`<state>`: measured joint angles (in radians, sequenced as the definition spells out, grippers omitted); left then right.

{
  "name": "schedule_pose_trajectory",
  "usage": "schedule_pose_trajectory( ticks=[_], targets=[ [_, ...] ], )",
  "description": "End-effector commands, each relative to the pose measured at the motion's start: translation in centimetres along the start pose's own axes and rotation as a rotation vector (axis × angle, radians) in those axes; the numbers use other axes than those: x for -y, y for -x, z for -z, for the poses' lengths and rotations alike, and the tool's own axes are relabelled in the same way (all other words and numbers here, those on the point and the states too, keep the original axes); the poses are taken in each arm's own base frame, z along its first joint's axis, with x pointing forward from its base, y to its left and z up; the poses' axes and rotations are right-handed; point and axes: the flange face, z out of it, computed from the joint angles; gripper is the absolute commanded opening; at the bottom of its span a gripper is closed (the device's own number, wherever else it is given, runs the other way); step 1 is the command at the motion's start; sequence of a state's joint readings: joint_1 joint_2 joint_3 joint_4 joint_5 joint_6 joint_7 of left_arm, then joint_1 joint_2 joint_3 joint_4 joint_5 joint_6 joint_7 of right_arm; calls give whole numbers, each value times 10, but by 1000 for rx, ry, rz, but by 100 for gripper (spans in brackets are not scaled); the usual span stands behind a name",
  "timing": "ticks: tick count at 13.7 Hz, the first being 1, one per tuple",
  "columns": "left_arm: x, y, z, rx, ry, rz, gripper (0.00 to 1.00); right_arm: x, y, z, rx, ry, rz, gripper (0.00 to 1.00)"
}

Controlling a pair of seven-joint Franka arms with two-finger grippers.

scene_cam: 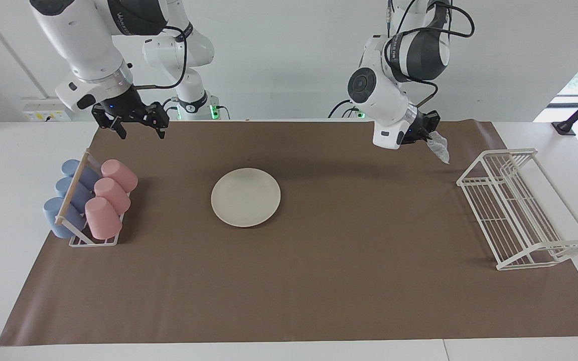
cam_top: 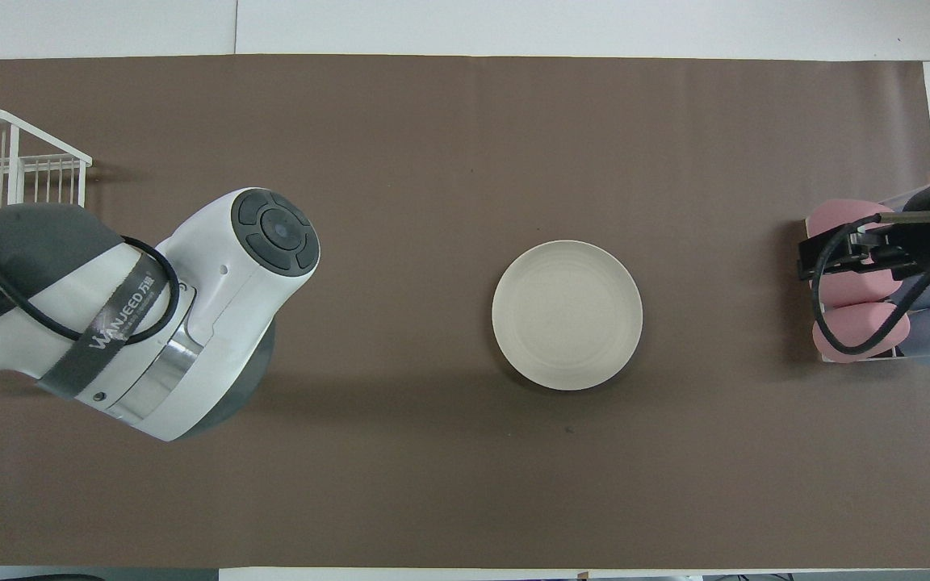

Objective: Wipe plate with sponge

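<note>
I'm looking at a brown mat (scene_cam: 289,281) covering the table. The cream plate (scene_cam: 246,197) is lying flat on it, about mid-table, a bit twd the right arm's end. Nothing is touching the plate.

My left gripper (scene_cam: 428,131) is hanging in the air over the mat, near the white wire rack (scene_cam: 520,210) at the left arm's end. Its fingers are pinched closed on the sponge (scene_cam: 439,147). The sponge is dangling from the fingertips, long axis slanting down and twd the rack, free end pointing at the rack's nearer corner. It's well apart from the plate. In the overhead view the arm's body is hiding both gripper and sponge.

My right gripper (scene_cam: 137,124) is hovering w/ fingers spread wide, holding nothing, over the mat. It's above the cup holder (scene_cam: 93,240), which is carrying pink cups (scene_cam: 112,195) and blue cups (scene_cam: 60,205) lying on their sides at the right arm's end.
</note>
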<state>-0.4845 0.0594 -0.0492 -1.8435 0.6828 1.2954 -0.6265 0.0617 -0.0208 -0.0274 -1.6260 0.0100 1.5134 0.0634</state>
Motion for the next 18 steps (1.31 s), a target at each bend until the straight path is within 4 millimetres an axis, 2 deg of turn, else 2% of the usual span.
schedule_pose_trajectory(
  ticks=[1, 3, 5, 8, 9, 11, 14, 18],
  targets=[
    [-5, -14, -8, 0, -154, 24, 0, -9, 2, 2, -2, 18, 16, 100],
    [-17, -32, -24, -18, -313, 26, 0, -18, 1, 3, -4, 16, 8, 100],
    [-26, -61, -41, -47, -431, 34, 0, -21, 0, -1, -5, 16, 24, 100],
    [-13, -107, -76, -80, -484, 50, 0, -22, 1, 0, -8, 16, 21, 100],
    [-11, -122, -98, -68, -490, 40, 0, -22, 0, 0, -10, 17, 20, 100],
    [-6, -144, -113, -124, -448, 36, 0, -22, 0, 0, -7, 17, 19, 100],
    [0, -159, -133, -155, -394, 30, 0, -23, 0, 0, -7, 17, 17, 100],
    [0, -164, -144, -167, -350, 24, 0, -23, 0, 0, -7, 17, 17, 100]
  ],
)
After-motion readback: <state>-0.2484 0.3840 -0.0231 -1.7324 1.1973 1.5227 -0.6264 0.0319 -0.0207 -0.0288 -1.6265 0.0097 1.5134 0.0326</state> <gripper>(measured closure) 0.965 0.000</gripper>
